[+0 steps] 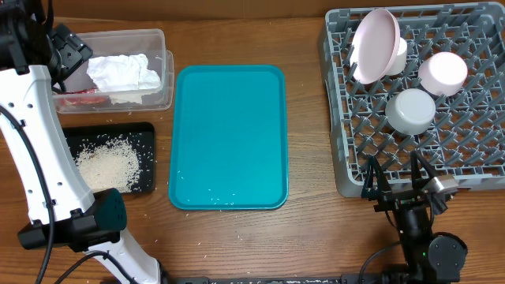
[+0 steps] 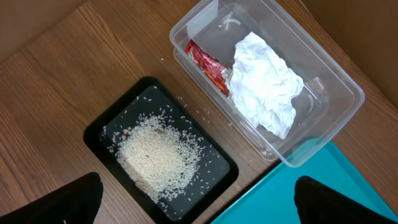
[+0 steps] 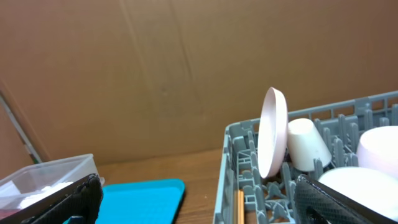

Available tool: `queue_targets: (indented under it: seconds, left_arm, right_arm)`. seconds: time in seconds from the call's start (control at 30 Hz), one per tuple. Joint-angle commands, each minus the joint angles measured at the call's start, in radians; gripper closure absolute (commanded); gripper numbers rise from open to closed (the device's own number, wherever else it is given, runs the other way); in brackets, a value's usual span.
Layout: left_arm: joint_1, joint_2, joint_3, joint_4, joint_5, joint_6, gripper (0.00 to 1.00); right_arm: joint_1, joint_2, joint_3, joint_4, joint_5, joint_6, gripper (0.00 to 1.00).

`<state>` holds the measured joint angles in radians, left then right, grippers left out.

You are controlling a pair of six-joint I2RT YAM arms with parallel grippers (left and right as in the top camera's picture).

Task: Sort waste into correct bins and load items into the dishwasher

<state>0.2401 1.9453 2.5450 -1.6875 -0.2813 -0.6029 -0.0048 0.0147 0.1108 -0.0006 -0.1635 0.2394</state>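
Released and empty, both left gripper [image 2: 198,200] and right gripper [image 3: 199,205] (bowl [image 1: 411,110] in rack [image 1: 473,162])

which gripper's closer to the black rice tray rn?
Left. The left gripper hangs by the clear tub, next to the black tray; the right gripper sits at the dish rack's near edge, across the teal tray.

Wooden table [image 1: 312,237], tub [image 1: 118,43], black tray [image 1: 152,158], teal tray [image 1: 229,134], rack [image 1: 473,134]
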Motion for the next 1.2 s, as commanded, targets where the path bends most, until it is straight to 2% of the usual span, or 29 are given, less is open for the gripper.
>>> queue_targets:
  seconds: [0.0,0.2,0.37,0.53,1.17]
  left_arm:
    - [0.002,0.010,0.001,-0.002,-0.014,0.005,0.00]
    - [0.002,0.010,0.001,-0.002,-0.014,0.005,0.00]
    - [0.002,0.010,0.001,-0.002,-0.014,0.005,0.00]
    - [0.002,0.010,0.001,-0.002,-0.013,0.005,0.00]
    - [0.002,0.010,0.001,-0.002,-0.014,0.005,0.00]
  right_arm:
    - [0.006,-0.012,-0.037,0.047,0.050,0.003,0.00]
    - [0.006,-0.012,-0.104,0.138,0.083,0.003,0.00]
    - [0.007,-0.012,-0.103,0.076,0.124,-0.008,0.00]
    - [0.007,-0.012,-0.103,-0.086,0.131,-0.009,0.00]
    - [0.006,-0.012,-0.103,-0.084,0.155,-0.008,0.00]
